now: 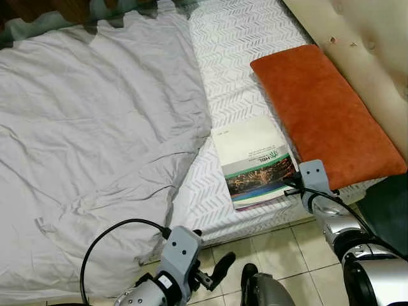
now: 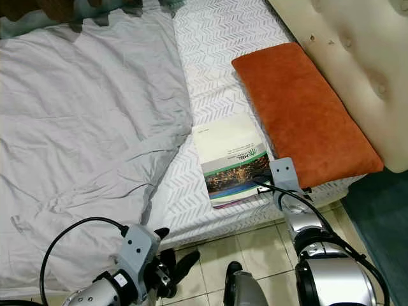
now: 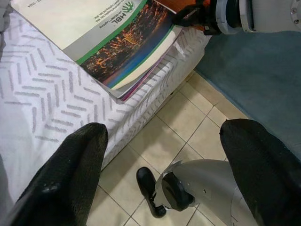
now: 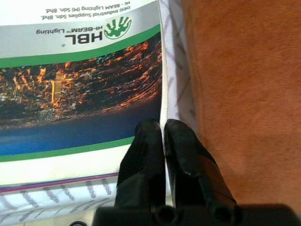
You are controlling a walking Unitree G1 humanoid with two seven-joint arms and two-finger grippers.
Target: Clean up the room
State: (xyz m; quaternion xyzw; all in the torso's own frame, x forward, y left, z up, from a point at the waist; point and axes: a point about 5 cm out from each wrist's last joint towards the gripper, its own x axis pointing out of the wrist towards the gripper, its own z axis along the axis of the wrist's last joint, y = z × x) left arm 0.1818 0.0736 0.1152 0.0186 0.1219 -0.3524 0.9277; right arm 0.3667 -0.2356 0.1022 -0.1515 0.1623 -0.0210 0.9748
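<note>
Booklets [image 1: 255, 162] lying on the mattress [image 1: 239, 44], between the blanket [image 1: 89, 140] on the left and the cushion [image 1: 325, 111] on the right, floor tiles [image 1: 280, 248] lying in front.

This is a bedroom in a home. A bed [image 1: 242, 64] with a white mattress cover in a chevron pattern takes up most of the head views, and a rumpled grey duvet [image 1: 89, 140] is spread across it. An orange pillow [image 1: 325, 111] lies along a padded, buttoned cream headboard [image 2: 357, 57]. A stack of brochures [image 1: 255, 162] rests near the mattress edge beside the pillow. Beige floor tiles [image 3: 183, 122] run below the bed, meeting a dark blue-green wall [image 3: 263, 80].
</note>
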